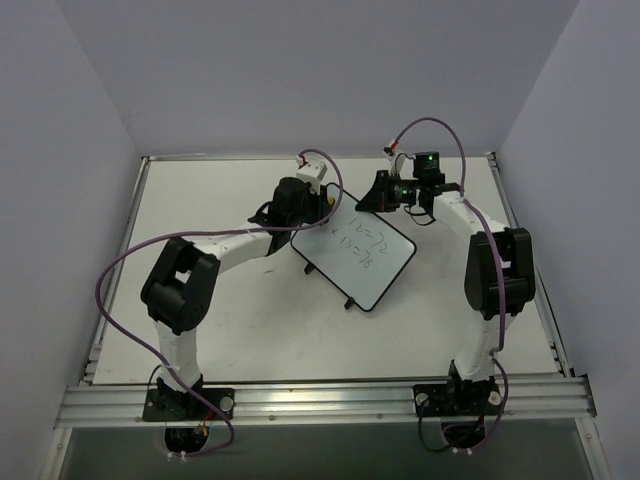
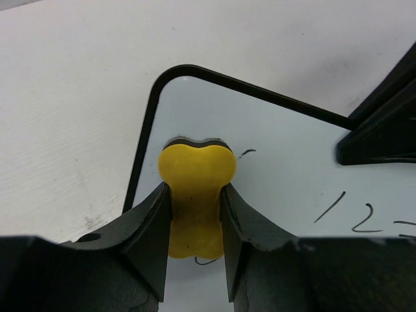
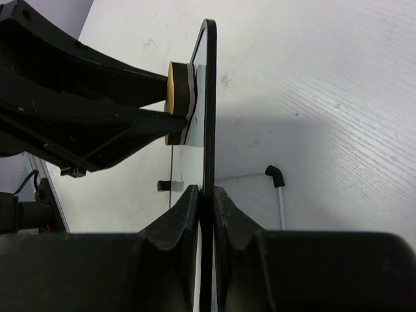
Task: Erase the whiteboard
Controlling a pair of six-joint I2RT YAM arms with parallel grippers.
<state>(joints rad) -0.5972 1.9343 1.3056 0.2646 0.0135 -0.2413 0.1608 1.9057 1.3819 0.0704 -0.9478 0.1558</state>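
The whiteboard (image 1: 372, 268) stands tilted up on the table, with black handwritten numbers (image 1: 362, 246) on it. My right gripper (image 1: 384, 195) is shut on its top edge; the right wrist view shows the board edge-on (image 3: 209, 97) between the jaws (image 3: 207, 201). My left gripper (image 2: 195, 214) is shut on a yellow eraser (image 2: 195, 188) with a dark felt pad. It presses the pad against the board face (image 2: 286, 162) near its upper left corner. The eraser also shows in the right wrist view (image 3: 174, 91). Writing (image 2: 354, 218) lies to the right of the eraser.
The white table (image 1: 240, 330) has raised rails along its edges and grey walls around it. A black foot (image 1: 350, 304) of the board rests on the table. A thin white rod with a black tip (image 3: 278, 185) lies behind the board.
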